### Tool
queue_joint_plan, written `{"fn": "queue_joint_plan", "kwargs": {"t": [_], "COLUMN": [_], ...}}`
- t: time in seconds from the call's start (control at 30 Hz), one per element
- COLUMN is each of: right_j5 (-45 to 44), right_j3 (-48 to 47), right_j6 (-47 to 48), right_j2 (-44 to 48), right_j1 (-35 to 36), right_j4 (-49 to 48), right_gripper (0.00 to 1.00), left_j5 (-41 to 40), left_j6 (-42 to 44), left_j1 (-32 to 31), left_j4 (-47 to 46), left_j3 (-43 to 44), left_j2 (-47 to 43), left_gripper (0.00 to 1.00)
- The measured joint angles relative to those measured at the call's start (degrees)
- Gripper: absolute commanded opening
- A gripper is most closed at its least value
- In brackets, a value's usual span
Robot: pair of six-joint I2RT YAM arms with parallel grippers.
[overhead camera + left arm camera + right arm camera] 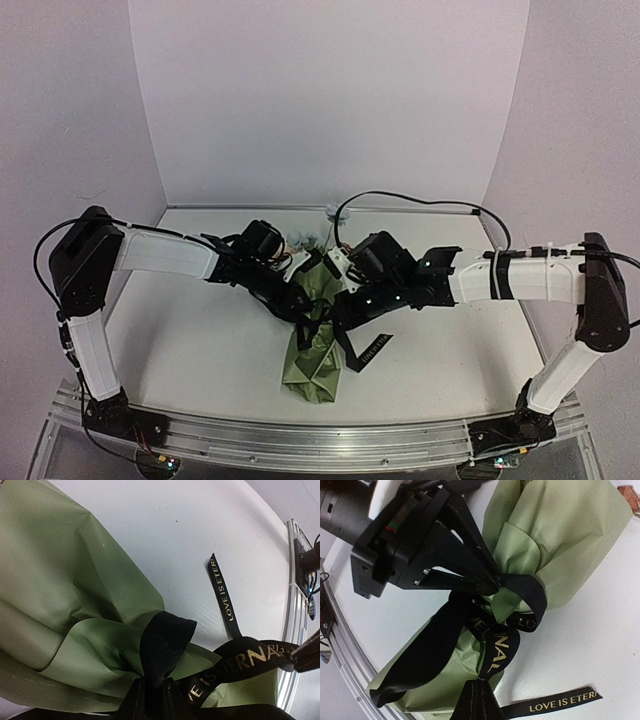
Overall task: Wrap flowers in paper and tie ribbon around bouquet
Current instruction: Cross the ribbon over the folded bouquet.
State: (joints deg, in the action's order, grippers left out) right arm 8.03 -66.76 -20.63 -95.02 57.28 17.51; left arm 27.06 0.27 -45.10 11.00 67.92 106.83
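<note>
One white table is carrying the whole scene, with a metal rail running along its near edge. Two arms are reaching inward over it, the left arm from the left and the right arm from the right, and they are meeting over the middle. Under them the bouquet is lying on the tabletop, its stem end pointing toward the rail and its bloom end pointing toward the back wall. The paper, olive green, is wrapping around itself in overlapping creased layers and is bunching in at the waist. The ribbon, black with gold lettering reading LOVE IS ETERNAL, is circling that waist and crossing in a knot on top, while one free tail is lying flat on the table just beside the paper. The flowers are showing only as pale, blurred blooms past the bloom end, mostly hidden behind the wrists. The left gripper is pinching the ribbon right at the knot, its two black fingers drawn together on a short loop. The right gripper is clamping closed on another strand of the ribbon, which is running taut from the knot to its tips.
</note>
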Motion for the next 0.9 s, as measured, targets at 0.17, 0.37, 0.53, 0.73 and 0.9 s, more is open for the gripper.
{"fn": "queue_joint_plan", "kwargs": {"t": [0.17, 0.37, 0.53, 0.73, 0.9], "right_j5": [4.64, 11.83, 13.65, 12.01, 9.35], "right_j3": [1.47, 1.08, 0.83, 0.86, 2.62], "right_j6": [1.11, 0.42, -1.01, -3.15, -4.35], "right_j2": [-0.21, -5.13, -9.32, -12.45, -12.87], "right_j1": [-1.53, -4.92, -6.61, -7.0, -6.91], "right_j4": [-6.61, -12.43, -14.99, -17.02, -19.71], "right_gripper": [0.0, 0.0, 0.0, 0.0, 0.0], "left_j5": [0.34, 1.43, 1.43, 1.7, 2.12], "left_j6": [0.22, 0.16, -0.3, -1.23, -1.87], "left_j1": [0.0, 0.04, 0.29, 0.93, 0.76], "left_j4": [-0.53, -1.11, -1.42, -2.16, -3.7], "left_j3": [-0.2, -0.57, -1.28, -1.64, -1.66], "left_j2": [-0.06, -0.28, -0.62, -1.55, -3.8], "left_gripper": [0.02, 0.0, 0.0, 0.0, 0.0]}}
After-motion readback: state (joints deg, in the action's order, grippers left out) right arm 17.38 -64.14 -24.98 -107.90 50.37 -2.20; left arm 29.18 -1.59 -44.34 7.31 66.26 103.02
